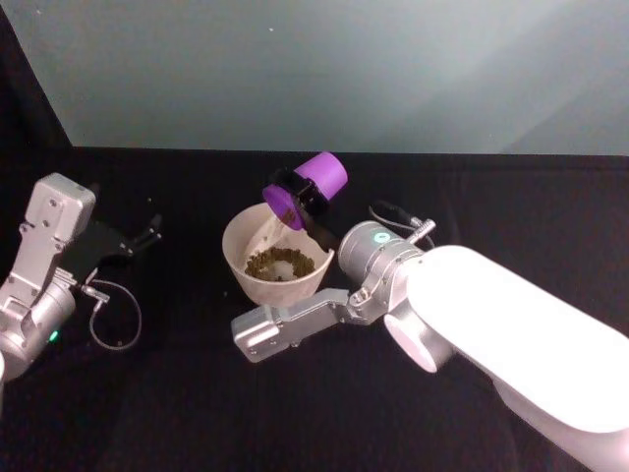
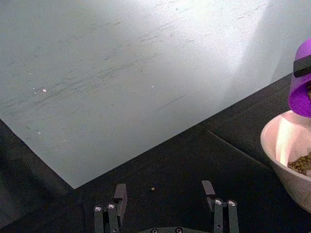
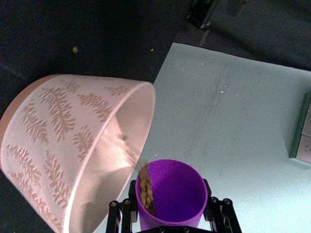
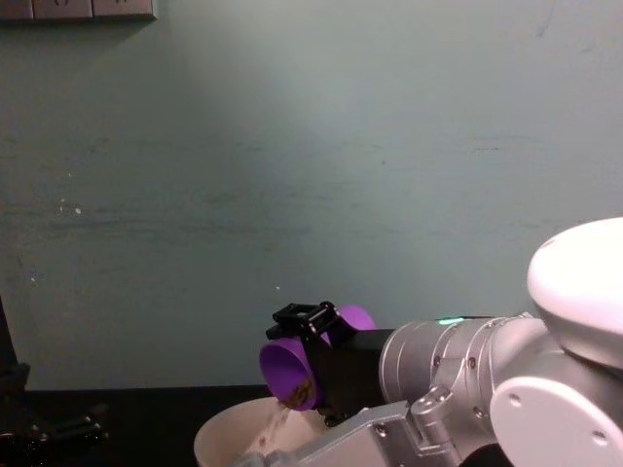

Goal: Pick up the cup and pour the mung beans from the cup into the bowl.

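Note:
The purple cup [image 1: 313, 186] is tipped over the far rim of the cream bowl [image 1: 244, 261], mouth facing down and left, with my right gripper [image 1: 301, 200] shut on it. A thin stream of mung beans falls from the cup's lip [image 4: 295, 391] into the bowl [image 4: 226, 440]. A heap of beans [image 1: 279, 264] lies in the bowl's bottom. In the right wrist view the cup [image 3: 175, 189] still holds some beans along its lower wall, beside the leaf-patterned bowl [image 3: 63, 141]. My left gripper [image 2: 165, 194] stands open at the table's left, holding nothing; the cup [image 2: 302, 82] and bowl [image 2: 286, 141] show at its view's edge.
The table is black and meets a pale green wall [image 1: 324, 69] close behind the bowl. A stray bean [image 2: 152, 189] lies on the cloth in front of my left gripper. A loose cable [image 1: 113, 320] loops beside my left arm.

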